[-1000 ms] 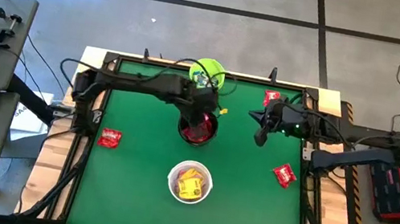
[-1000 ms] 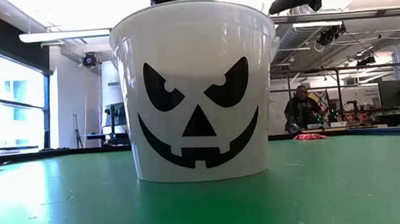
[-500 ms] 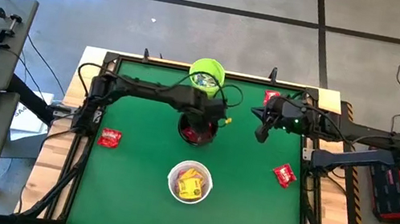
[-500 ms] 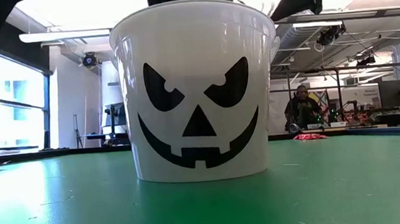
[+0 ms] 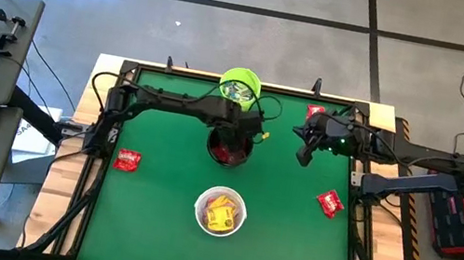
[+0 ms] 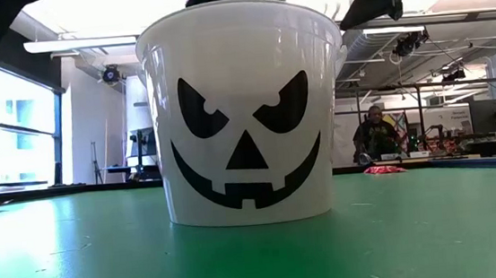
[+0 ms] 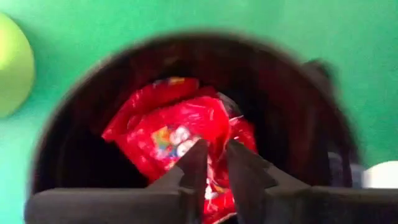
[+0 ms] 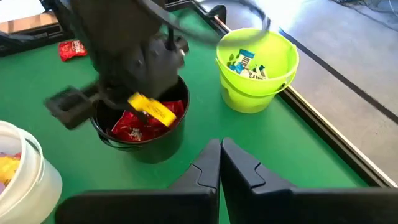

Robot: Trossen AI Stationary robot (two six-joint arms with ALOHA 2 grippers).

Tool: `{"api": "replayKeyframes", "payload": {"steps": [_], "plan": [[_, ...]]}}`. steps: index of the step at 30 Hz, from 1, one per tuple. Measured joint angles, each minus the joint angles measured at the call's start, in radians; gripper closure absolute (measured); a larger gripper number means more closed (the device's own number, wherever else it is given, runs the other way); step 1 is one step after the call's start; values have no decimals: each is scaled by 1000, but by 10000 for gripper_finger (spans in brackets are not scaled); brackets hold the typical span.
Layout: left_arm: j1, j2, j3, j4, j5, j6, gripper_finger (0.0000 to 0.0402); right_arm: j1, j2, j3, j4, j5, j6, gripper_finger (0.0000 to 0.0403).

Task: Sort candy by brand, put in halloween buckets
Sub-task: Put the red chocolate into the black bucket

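The left gripper point(image 7: 211, 163), jaws slightly apart inside the round black bucket point(image 5: 229, 146) (red packets inside), could snag its rim.

White bucket point(image 6: 246, 112) hides black bucket, left tool in low view

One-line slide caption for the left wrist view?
Left gripper reaching into the black bucket, a red candy packet just beyond its slightly parted fingertips.
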Motion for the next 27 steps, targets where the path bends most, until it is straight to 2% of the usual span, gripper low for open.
{"api": "replayKeyframes", "payload": {"steps": [7,13,18,27], "plan": [[0,-63,50,-10,2,-6,278,-32,0,0,-4,0,46,395],[-1,-151,46,9,-1,-53,235,-104,0,0,-11,0,145,327],[-24,-231,-4,94,-21,-67,239,-180,11,0,-61,19,244,254],[-39,-402,-265,465,-16,-106,270,-311,121,0,-201,70,374,166]]}}
